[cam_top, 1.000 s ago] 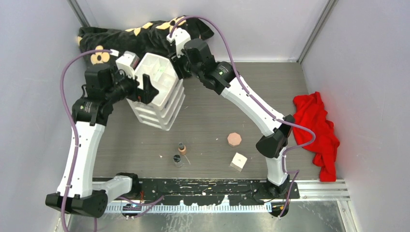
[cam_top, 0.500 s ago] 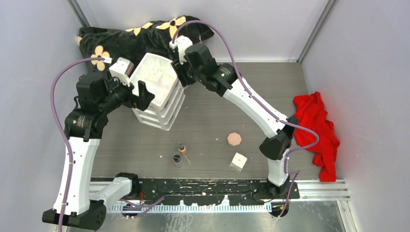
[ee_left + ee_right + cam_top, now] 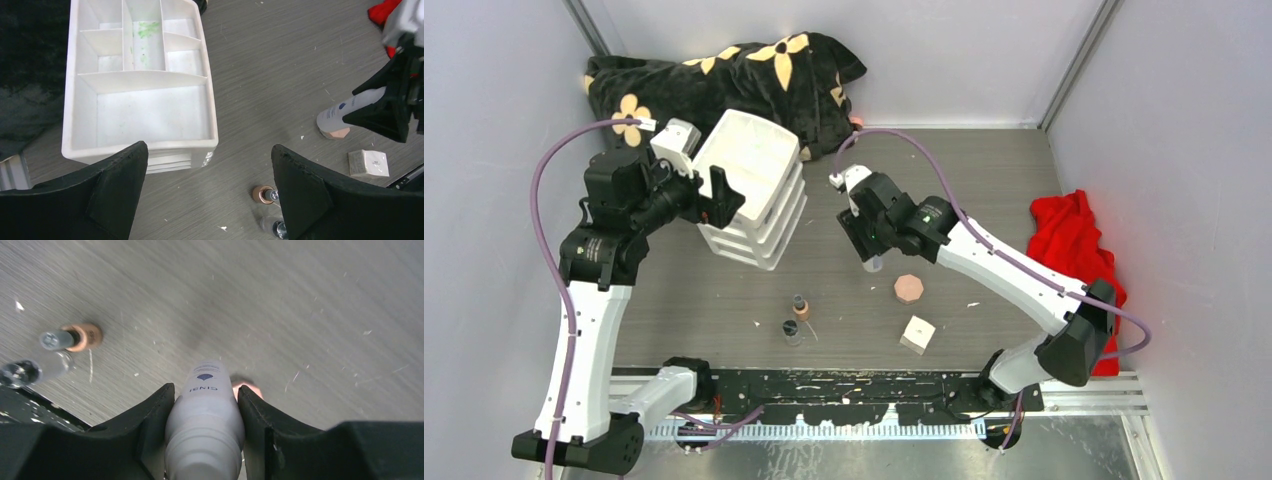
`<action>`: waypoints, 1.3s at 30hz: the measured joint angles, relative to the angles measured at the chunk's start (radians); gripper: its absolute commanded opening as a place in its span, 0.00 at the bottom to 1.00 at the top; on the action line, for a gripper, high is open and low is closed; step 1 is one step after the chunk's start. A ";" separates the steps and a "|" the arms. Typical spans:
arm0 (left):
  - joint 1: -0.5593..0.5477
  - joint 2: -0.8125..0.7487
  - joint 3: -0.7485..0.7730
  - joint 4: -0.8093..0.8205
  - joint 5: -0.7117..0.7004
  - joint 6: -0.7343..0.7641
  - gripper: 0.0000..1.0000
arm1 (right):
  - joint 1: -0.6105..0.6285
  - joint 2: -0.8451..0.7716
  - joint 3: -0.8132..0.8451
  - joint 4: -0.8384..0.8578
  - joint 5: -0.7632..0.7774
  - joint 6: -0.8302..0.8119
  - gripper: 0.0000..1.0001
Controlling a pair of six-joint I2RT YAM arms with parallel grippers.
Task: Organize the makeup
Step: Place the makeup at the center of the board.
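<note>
My right gripper (image 3: 205,388) is shut on a white bottle (image 3: 205,415), held base-down over the middle of the table (image 3: 873,262), just left of the pink-brown octagonal compact (image 3: 908,288). A tan dark-capped bottle (image 3: 800,307) stands beside a small clear jar (image 3: 791,331), with a white cube (image 3: 917,334) to their right. My left gripper (image 3: 208,150) hangs open and holds nothing above the front edge of the white drawer box (image 3: 212,100). The box's top compartments hold no makeup. One thin stick shows on the table.
A black flowered cloth (image 3: 724,80) lies behind the drawer box (image 3: 754,190) at the back left. A red cloth (image 3: 1079,270) is bunched at the right edge. The right arm's forearm (image 3: 1014,270) spans the table's right half.
The right arm has swung from behind the drawer box to the middle of the table, and a white bottle now shows in its jaws. The left arm shifted slightly, then held still.
</note>
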 measured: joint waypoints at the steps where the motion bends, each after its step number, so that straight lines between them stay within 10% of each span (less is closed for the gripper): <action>1: 0.000 0.000 -0.003 0.000 0.000 0.000 0.93 | 0.000 -0.008 -0.035 0.003 0.000 0.008 0.27; 32: 0.000 -0.060 -0.090 -0.032 0.019 0.000 0.91 | 0.010 0.415 0.018 0.313 -0.076 0.024 0.28; 39: 0.000 -0.060 -0.096 -0.032 0.026 0.000 0.91 | 0.011 0.419 0.018 0.339 -0.071 0.024 0.49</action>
